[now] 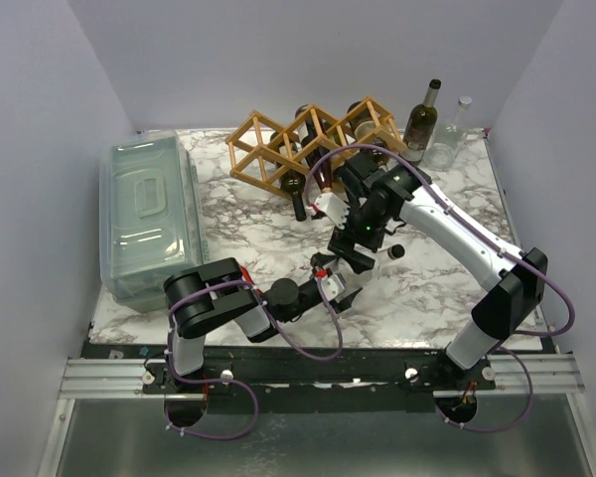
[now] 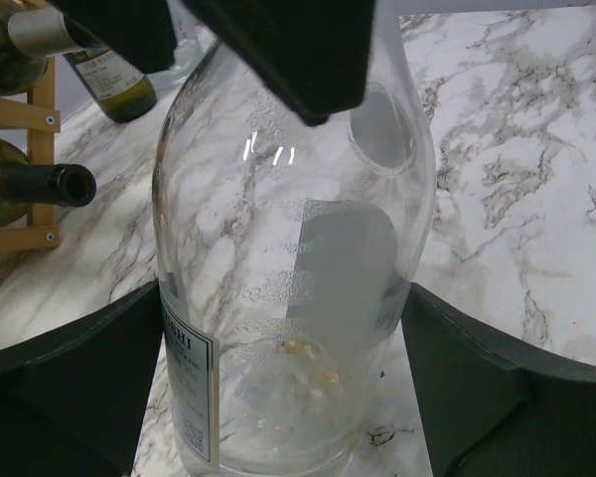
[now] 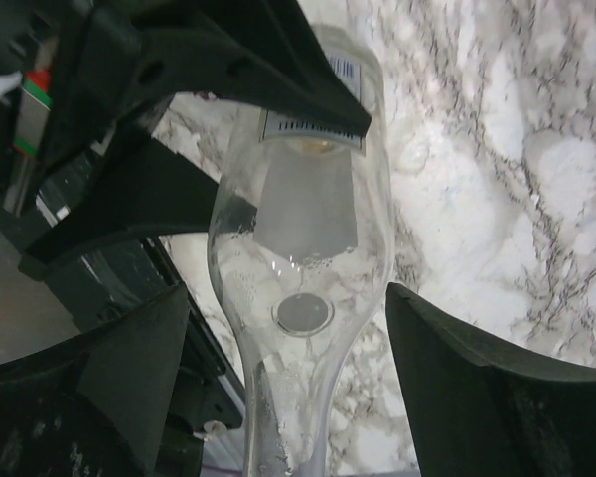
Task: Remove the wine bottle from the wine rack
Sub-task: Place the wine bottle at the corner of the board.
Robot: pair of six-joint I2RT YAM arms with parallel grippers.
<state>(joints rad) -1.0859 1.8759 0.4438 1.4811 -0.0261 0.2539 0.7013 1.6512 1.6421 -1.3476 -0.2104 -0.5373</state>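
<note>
The clear glass wine bottle (image 2: 278, 199) is already out of the light tan wooden lattice wine rack (image 1: 268, 149), over the middle of the white marbled counter (image 1: 437, 288). The left gripper (image 2: 283, 308) clasps its body, while the right gripper (image 3: 288, 308) stands spread around it, not gripping. Only setting it down looks left to do.

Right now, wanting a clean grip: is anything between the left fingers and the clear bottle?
Nothing visible: the left fingers sit against both sides of the clear bottle. The right fingers stand open around its shoulder.
</note>
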